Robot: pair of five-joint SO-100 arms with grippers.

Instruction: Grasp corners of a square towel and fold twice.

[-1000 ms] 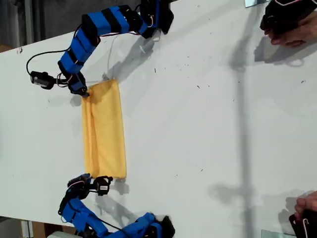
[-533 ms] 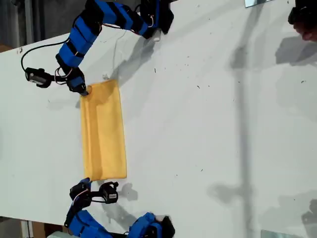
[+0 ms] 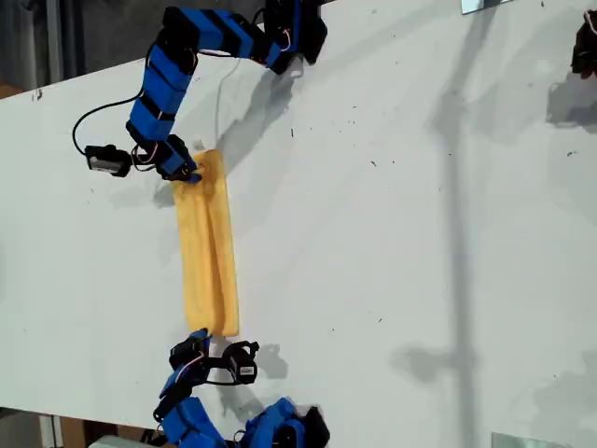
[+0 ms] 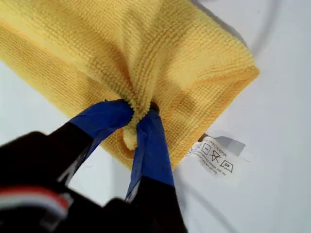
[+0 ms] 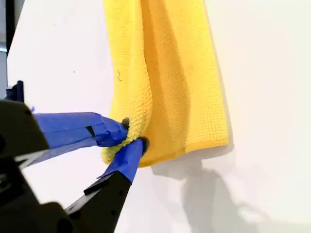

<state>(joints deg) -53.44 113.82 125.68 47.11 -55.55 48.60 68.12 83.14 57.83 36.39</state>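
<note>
The yellow-orange towel (image 3: 210, 252) lies on the white table (image 3: 420, 233) as a narrow, bunched strip between the two arms. My first gripper (image 3: 187, 175) is shut on the towel's corner (image 4: 130, 138) at the strip's upper end in the exterior view, beside the white care label (image 4: 214, 158). My second gripper (image 3: 199, 338) is shut on the corner (image 5: 111, 154) at the strip's lower end. In both wrist views the pinched fold of towel (image 4: 160, 48) (image 5: 180, 73) rises off the layer beneath, between my first gripper's (image 4: 137, 110) and my second gripper's (image 5: 132, 133) blue fingers.
The arm bases stand at the table's upper edge (image 3: 294, 28) and lower edge (image 3: 289, 429) in the exterior view. A dark object (image 3: 586, 47) shows at that view's upper right edge. Long shadows cross the table's right half.
Both grippers have moved toward the exterior view's right, carrying the towel's left edge over the rest, so the towel looks narrower. The hands at that view's right edge have withdrawn.
</note>
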